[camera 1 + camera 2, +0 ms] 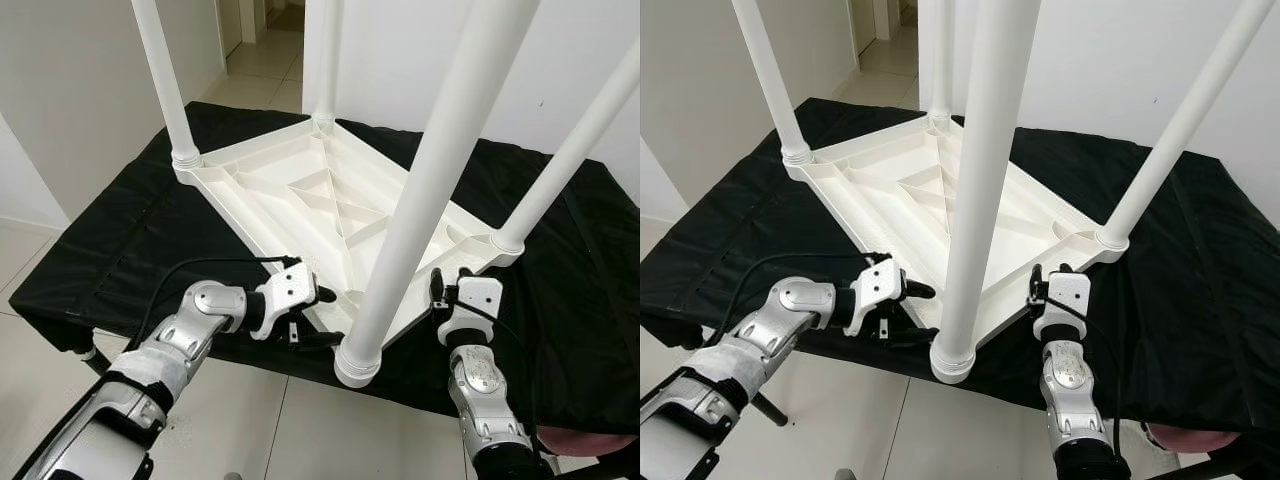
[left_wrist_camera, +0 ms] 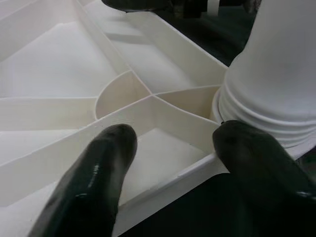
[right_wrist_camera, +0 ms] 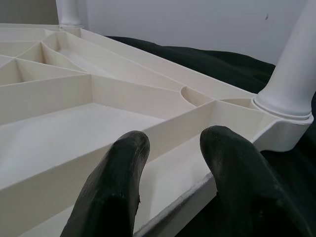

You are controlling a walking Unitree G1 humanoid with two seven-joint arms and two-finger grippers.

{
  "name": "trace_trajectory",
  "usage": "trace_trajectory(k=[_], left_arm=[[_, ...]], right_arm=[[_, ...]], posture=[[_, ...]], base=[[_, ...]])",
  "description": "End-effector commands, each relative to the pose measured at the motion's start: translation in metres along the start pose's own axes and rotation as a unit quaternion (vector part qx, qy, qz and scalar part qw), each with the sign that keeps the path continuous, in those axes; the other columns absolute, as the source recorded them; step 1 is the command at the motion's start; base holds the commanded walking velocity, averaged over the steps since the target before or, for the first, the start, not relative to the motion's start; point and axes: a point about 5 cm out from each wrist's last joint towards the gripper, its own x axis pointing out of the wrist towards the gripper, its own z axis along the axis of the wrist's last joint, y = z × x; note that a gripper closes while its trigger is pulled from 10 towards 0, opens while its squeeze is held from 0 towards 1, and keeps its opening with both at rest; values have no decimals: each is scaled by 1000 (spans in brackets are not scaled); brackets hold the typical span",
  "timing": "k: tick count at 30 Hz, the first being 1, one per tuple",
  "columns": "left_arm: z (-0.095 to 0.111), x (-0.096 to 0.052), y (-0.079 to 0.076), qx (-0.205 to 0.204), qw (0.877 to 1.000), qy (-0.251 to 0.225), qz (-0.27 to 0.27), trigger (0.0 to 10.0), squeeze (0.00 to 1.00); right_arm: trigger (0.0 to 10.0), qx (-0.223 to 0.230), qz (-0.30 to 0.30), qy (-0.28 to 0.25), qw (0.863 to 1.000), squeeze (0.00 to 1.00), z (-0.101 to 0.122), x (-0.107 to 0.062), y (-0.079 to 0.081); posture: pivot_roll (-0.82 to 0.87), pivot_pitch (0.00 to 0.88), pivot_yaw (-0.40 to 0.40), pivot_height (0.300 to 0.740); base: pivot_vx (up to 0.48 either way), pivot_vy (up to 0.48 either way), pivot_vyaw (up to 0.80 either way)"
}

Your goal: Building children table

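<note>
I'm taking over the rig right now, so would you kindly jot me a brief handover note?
Left gripper: open, fingers astride the tabletop rim beside the nearest leg.
Right gripper: open, fingers astride the rim on the other side of that leg.
Things: the white tabletop lies upside down on the black cloth; four legs stand upright in its corners.
Done: all four legs are in their sockets.
Left: whether they are fully tight cannot be told; the table likely needs turning upright.

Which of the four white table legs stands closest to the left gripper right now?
The near-corner white plastic leg, rising between both arms. The left gripper sits at the tabletop rim right beside its ribbed base collar; the other three legs stand at farther corners.
</note>
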Motion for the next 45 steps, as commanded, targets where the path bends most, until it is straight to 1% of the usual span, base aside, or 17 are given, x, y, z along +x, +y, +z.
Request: trace_trajectory(k=[1, 3, 6, 8, 10, 11, 14, 16, 20, 28, 29, 30, 31, 32, 33, 39, 45], left_arm=[[-7, -3, -26, -20, 979, 17, -200, 0, 0], [-6, -4, -27, -26, 979, 17, -202, 0, 0], [-6, -5, -28, -28, 979, 17, -202, 0, 0], [-5, -6, -28, -33, 979, 17, -202, 0, 0], [-5, -6, -28, -33, 979, 17, -202, 0, 0], [-4, -6, -28, -36, 978, 16, -202, 0, 0], [-4, -6, -29, -37, 978, 16, -203, 0, 0], [-3, -6, -29, -40, 978, 15, -204, 0, 0], [-2, -6, -30, -42, 978, 15, -204, 0, 0], [1, -4, -24, -53, 983, 7, -177, 0, 0], [2, -4, -22, -54, 984, 6, -170, 6941, 0], [3, -3, -21, -55, 985, 5, -165, 6941, 0], [5, -4, -20, -62, 985, -1, -164, 10000, 0], [7, -4, -18, -67, 984, -5, -164, 10000, 0], [9, -6, -17, -77, 983, -12, -168, 10000, 1000], [19, -14, -8, -83, 983, -29, -160, 10000, 1000], [26, -24, 4, -79, 987, -41, -130, 10000, 1000]], right_arm=[[10000, -5, -21, 29, 999, 0, -12, -6, -7], [10000, 28, -26, -17, 999, 0, 3, -4, -6], [10000, 49, -19, -39, 998, 0, 12, -3, -4], [10000, 97, 16, -90, 991, 0, 37, 3, 4], [10000, 97, 16, -90, 991, 0, 37, 3, 4], [10000, 142, 42, -130, 980, 0, 64, 9, 10], [10000, 158, 49, -143, 976, 0, 73, 11, 11], [10000, 180, 48, -167, 968, 0, 92, 18, 10], [10000, 181, 41, -178, 966, 0, 100, 20, 7], [10000, 174, 39, -152, 972, 0, 90, 17, 2], [10000, 175, 41, -148, 973, 0, 90, 17, 2], [10000, 176, 42, -145, 973, 0, 90, 17, 2], [10000, 176, 43, -142, 973, 0, 89, 17, 3], [10000, 177, 44, -139, 973, 0, 89, 17, 3], [10000, 178, 45, -138, 973, 0, 88, 17, 3], [10000, 177, 47, -129, 974, 0, 85, 15, 4], [10000, 170, 37, -117, 978, 0, 78, 12, -3]], posture=[[-87, 16, 20, 740], [-84, 17, 21, 740], [-84, 17, 21, 740], [-84, 17, 26, 740], [-84, 17, 26, 740], [-85, 16, 28, 740], [-85, 16, 28, 740], [-87, 16, 30, 740], [-87, 15, 31, 740], [-86, 16, 29, 740], [-85, 16, 28, 740], [-85, 16, 28, 740], [-84, 15, 28, 740], [-84, 15, 28, 740], [-84, 15, 28, 740], [-80, 15, 29, 740], [-77, 15, 22, 740]], base=[[0, 0, 0], [0, 0, 0], [0, 0, 0], [0, 0, 0], [0, 0, 0], [0, 0, 0], [0, 0, 0], [0, 0, 0], [0, 0, 0], [0, 0, 0], [0, 0, 0], [0, 0, 0], [0, 0, 0], [0, 0, 0], [0, 0, 0], [0, 0, 0], [0, 0, 0]])
